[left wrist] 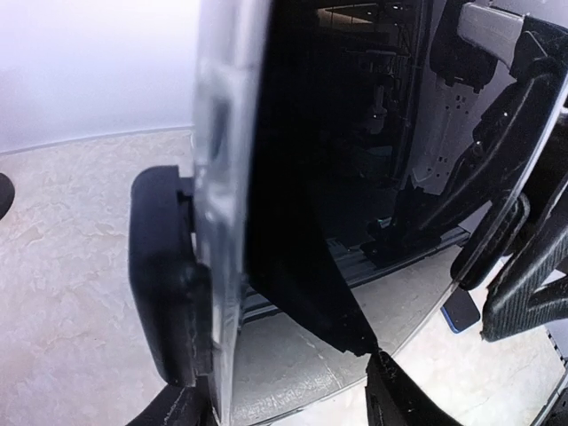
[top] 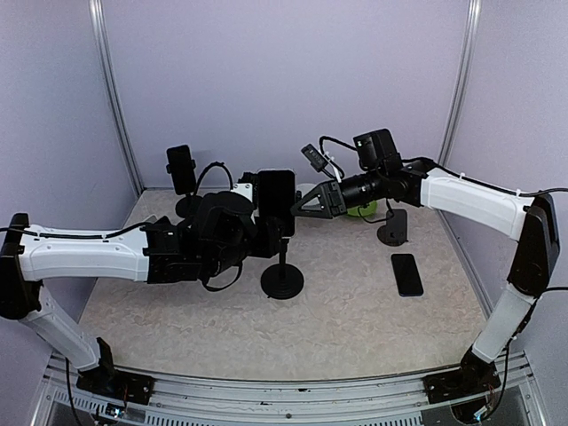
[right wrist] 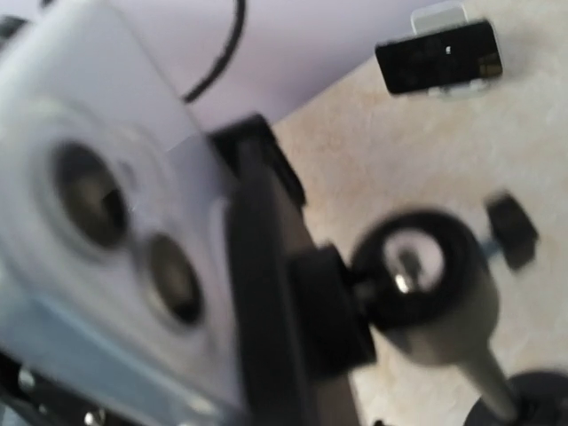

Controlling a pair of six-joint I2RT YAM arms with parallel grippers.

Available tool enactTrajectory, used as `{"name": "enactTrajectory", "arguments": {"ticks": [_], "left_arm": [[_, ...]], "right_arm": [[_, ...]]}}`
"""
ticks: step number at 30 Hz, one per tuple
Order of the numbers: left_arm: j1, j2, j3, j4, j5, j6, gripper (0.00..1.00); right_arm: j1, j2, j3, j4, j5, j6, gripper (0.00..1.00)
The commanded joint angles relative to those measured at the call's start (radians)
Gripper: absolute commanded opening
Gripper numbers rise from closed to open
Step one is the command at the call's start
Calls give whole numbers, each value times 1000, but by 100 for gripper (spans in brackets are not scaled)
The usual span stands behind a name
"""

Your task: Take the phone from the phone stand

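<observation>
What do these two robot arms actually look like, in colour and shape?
The left arm and right arm both have smooth white tube-like shells linked by chunky black joints. Thin black cables loop along them. The right gripper is black, with open-framed triangular fingers. I can't make out any markings.

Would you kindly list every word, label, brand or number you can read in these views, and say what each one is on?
No text can be read in any view.
The phone on the phone stand: its screen is dark and blank, and its pale back in the right wrist view is too blurred to show any marking.
The second phone lying on the table: dark, with no print visible.
</observation>
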Motion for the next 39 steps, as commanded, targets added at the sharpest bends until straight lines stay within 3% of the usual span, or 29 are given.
{"name": "enactTrajectory", "arguments": {"ticks": [1,6,8,13,15,18,27,39], "left_arm": [[10,-36,-16,35,-14,14,56],[10,-47,-30,49,9,22,55],[9,-49,-35,51,15,23,58],[-5,-79,-70,94,8,32,82],[-20,-86,-89,120,-14,50,92],[-48,-87,-101,143,-53,70,99],[-57,-120,-152,196,-46,45,99],[-58,-166,-185,161,-91,-15,99]], "right_arm": [[-4,-9,-6,-111,-50,-11,39],[-7,-7,13,-124,-42,-34,30],[-7,-5,27,-126,-54,-35,35],[-7,-36,28,-115,-56,-47,56],[-12,-44,34,-125,-42,-57,59],[-20,-44,47,-134,-30,-75,58],[-20,-37,116,-203,-8,-223,51],[-16,5,172,-251,-28,-290,49]]}}
